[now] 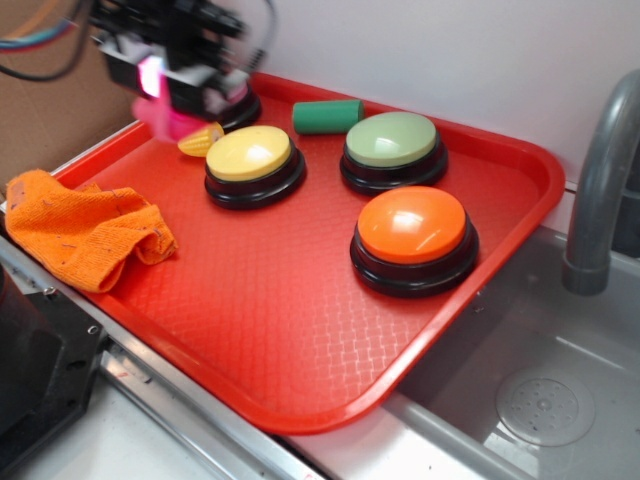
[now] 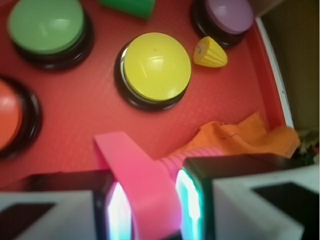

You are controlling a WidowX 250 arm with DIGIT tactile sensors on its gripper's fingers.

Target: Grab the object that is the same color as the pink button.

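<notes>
My gripper (image 2: 149, 206) is shut on the bright pink toy bolt (image 2: 142, 175). Its flat head sits between the glowing pads and its ribbed shaft sticks out to the right. In the exterior view the gripper (image 1: 160, 85) hangs over the tray's far left corner, and the bolt (image 1: 158, 112) shows below it as a blurred pink patch, lifted off the tray. The mauve-pink button (image 2: 230, 15) sits in the tray's corner; in the exterior view the gripper mostly hides the button (image 1: 240, 105).
On the red tray (image 1: 280, 330) stand a yellow button (image 1: 250, 160), a green button (image 1: 392, 145) and an orange button (image 1: 412, 232). A toy corn (image 1: 200, 140), a green cylinder (image 1: 328, 115) and an orange cloth (image 1: 85, 230) lie there. A sink and grey faucet (image 1: 600, 180) are at the right.
</notes>
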